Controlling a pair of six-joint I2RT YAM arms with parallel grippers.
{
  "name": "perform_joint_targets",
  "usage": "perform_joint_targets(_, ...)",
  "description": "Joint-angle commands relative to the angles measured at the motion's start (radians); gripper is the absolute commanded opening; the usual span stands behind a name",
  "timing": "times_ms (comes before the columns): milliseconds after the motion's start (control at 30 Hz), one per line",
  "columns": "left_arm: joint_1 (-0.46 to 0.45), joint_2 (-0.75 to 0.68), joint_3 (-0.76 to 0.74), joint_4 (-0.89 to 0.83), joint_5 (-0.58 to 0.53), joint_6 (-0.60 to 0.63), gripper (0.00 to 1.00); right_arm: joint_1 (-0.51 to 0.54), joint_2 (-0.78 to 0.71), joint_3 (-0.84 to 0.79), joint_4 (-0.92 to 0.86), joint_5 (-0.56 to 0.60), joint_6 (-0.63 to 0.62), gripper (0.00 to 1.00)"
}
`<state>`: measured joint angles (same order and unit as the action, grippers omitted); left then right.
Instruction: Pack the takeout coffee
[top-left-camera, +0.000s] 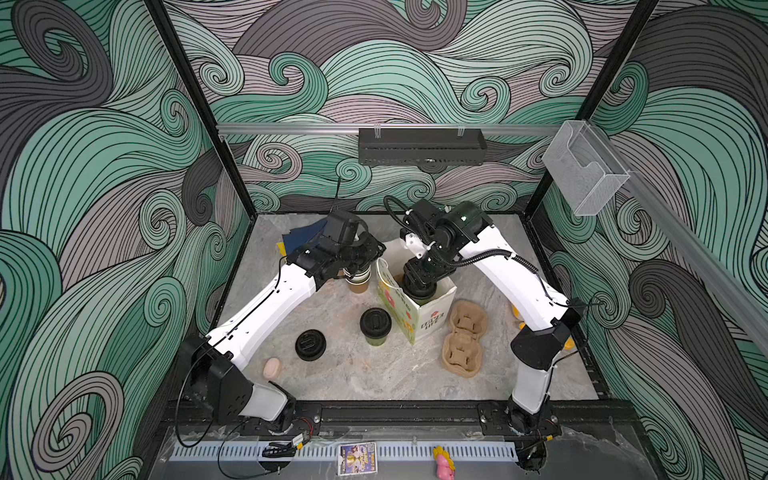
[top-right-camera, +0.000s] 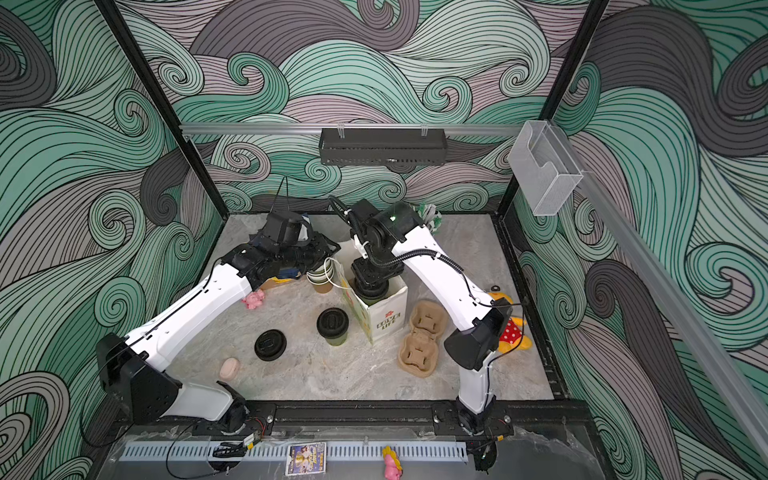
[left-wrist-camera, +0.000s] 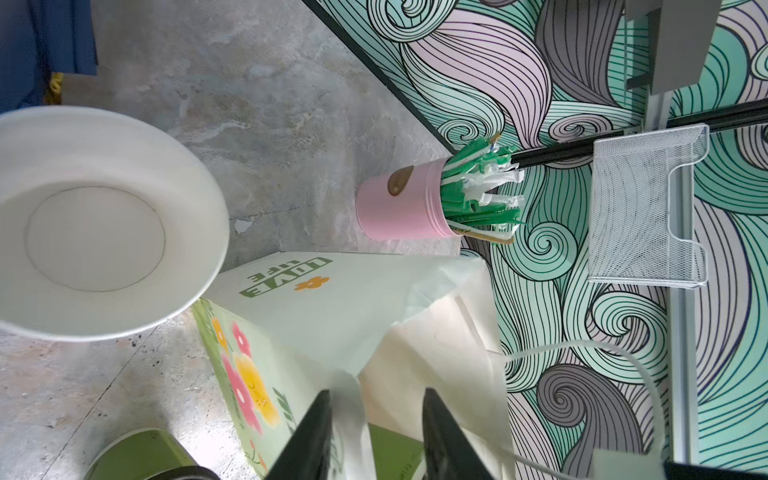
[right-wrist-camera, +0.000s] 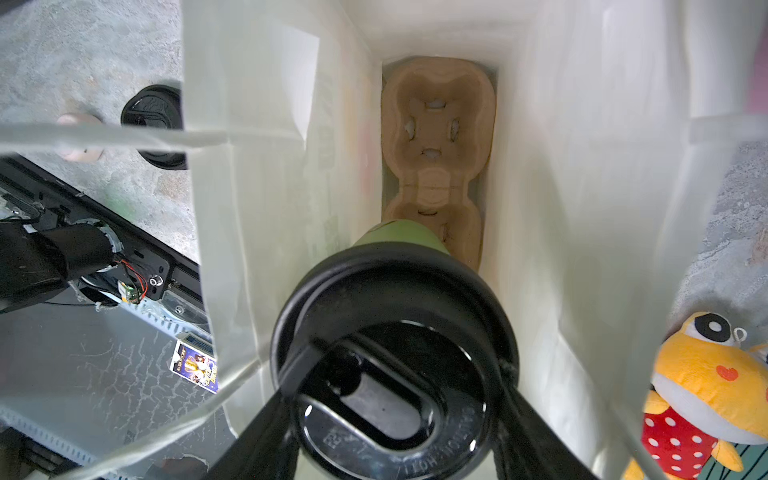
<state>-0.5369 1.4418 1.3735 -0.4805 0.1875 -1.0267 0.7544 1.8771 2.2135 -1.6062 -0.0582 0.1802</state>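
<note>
Cup (right-wrist-camera: 399, 235), under its black lid (right-wrist-camera: 395, 332), hangs inside the bag (right-wrist-camera: 257, 208). The right gripper (right-wrist-camera: 397, 374) has a finger on each side of the lid's rim and carries the cup by it. Straight beyond those fingertips, at the bottom of the bag, lies the carrier (right-wrist-camera: 436, 124). Its far well is bare, and the near well is mostly hidden behind the cup. I cannot tell whether the cup's base is seated there or hangs above it.

The left gripper (left-wrist-camera: 376, 399) straddles the bag's top edge, with the thin wall running between its fingers. I cannot tell whether they pinch it or only bracket it.

The step in hand looks like lowering the first coffee into the carrier while the bag's mouth is kept wide. The next move calls for a straight descent into the near well. The fingers should part only a little, since the bag walls stand close on both sides of them, and then lift clear without snagging the handle.

A second cup (top-left-camera: 375, 326), lidded, waits on the table outside both grips, with a loose lid (top-left-camera: 310, 344) beside it.
</note>
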Motion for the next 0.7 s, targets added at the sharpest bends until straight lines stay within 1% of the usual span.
perform_joint_targets(0,0.015,0.032,0.048,0.024,0.049,0.027,0.38,-0.005,-0.043,-0.011,-0.193,0.057,0.046,0.63)
perform_joint_targets(33,0.018,0.030,0.052,0.016,0.050,0.025,0.40,-0.008,-0.046,-0.014,-0.192,0.077,0.064,0.63)
perform_joint_targets(100,0.020,0.005,0.042,0.002,0.036,0.019,0.46,-0.013,-0.050,-0.019,-0.193,0.113,0.105,0.63)
perform_joint_targets(200,0.022,-0.071,0.009,-0.009,-0.009,0.025,0.58,-0.013,-0.052,-0.030,-0.193,0.119,0.132,0.62)
perform_joint_targets(267,0.024,-0.119,-0.007,-0.026,-0.031,0.036,0.62,-0.010,-0.047,-0.035,-0.192,0.121,0.138,0.62)
perform_joint_targets(333,0.025,-0.157,-0.008,-0.060,-0.027,0.053,0.65,-0.006,-0.031,-0.026,-0.193,0.127,0.140,0.62)
perform_joint_targets(500,0.025,-0.230,-0.010,-0.140,0.058,0.094,0.70,0.014,0.025,0.020,-0.191,0.139,0.158,0.62)
perform_joint_targets(667,0.026,-0.295,-0.066,-0.166,0.188,0.134,0.71,0.026,0.062,0.037,-0.185,0.155,0.165,0.63)
